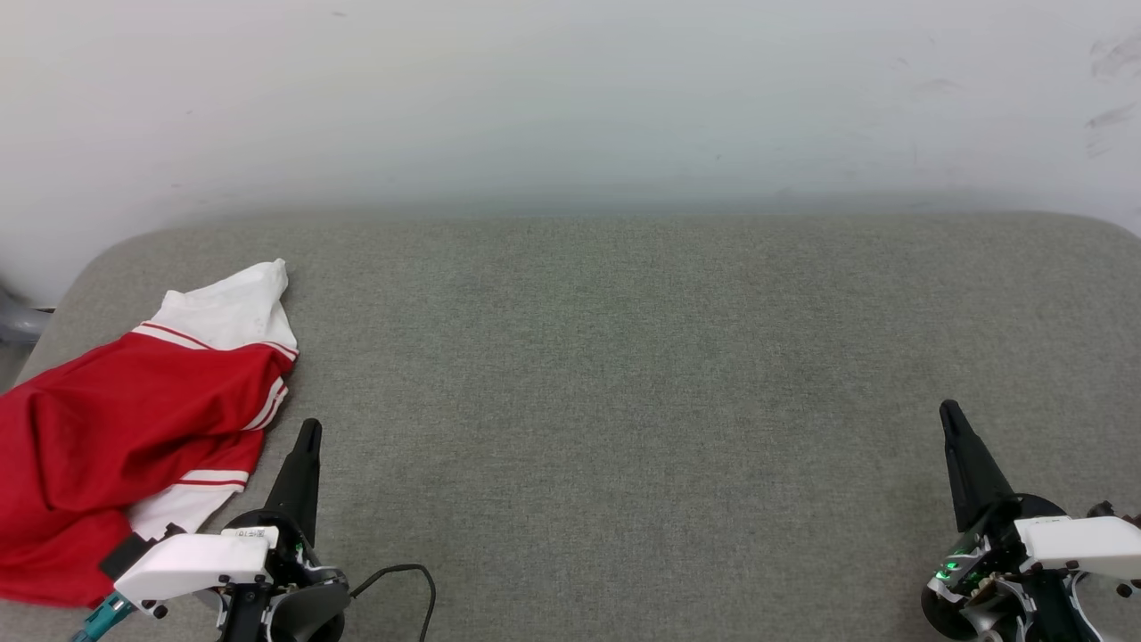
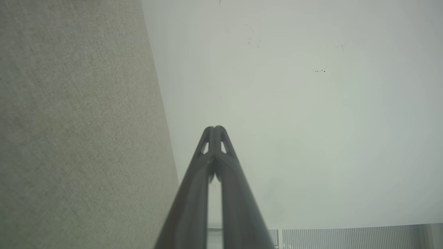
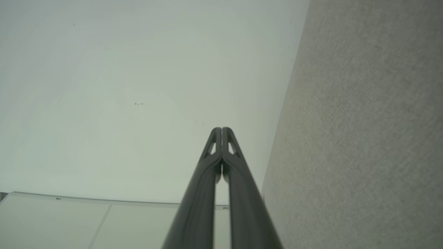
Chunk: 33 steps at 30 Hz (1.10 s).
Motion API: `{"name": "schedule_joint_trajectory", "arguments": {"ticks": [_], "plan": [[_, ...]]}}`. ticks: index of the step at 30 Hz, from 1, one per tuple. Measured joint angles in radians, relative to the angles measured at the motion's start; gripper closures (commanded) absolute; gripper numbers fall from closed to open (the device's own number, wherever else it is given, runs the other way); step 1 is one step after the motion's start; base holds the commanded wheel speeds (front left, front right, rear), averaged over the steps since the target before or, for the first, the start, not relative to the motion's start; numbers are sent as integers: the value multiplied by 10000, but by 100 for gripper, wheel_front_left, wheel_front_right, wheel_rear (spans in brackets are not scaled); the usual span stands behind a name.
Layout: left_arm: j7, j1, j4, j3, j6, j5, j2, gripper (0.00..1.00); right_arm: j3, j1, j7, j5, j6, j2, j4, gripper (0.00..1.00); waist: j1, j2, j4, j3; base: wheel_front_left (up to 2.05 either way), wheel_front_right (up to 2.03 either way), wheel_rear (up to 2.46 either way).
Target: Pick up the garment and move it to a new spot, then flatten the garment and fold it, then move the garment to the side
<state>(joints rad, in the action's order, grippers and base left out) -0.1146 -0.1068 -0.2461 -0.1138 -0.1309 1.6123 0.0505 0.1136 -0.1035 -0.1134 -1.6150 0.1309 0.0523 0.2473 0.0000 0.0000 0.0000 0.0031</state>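
Garment (image 1: 107, 437): red body with white sleeves edged in thin red stripes, lying crumpled on the left end of the grey cloth-covered desk (image 1: 624, 374). One white sleeve points toward the pale wall (image 1: 570, 89). The garment's outer side runs out of the head view.

Left gripper (image 1: 309, 430): just right of the garment's hem, with its fingers pressed together tip to tip and nothing between them, as also seen from the left wrist (image 2: 215, 128). I cannot tell whether it touches the cloth. A black cable (image 1: 406, 572) loops behind its base.

Right gripper (image 1: 948, 408): well apart at the desk's right end, fingers likewise together and empty (image 3: 221, 129).
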Motion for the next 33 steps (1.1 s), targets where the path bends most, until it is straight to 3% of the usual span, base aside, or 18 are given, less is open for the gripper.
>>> {"name": "schedule_joint_trajectory", "arguments": {"ticks": [33], "plan": [[0,0,0,0,0,0,0,100,-2,0,0,0,0,0,0,100,0,0,0,0,0,0,0]]}}
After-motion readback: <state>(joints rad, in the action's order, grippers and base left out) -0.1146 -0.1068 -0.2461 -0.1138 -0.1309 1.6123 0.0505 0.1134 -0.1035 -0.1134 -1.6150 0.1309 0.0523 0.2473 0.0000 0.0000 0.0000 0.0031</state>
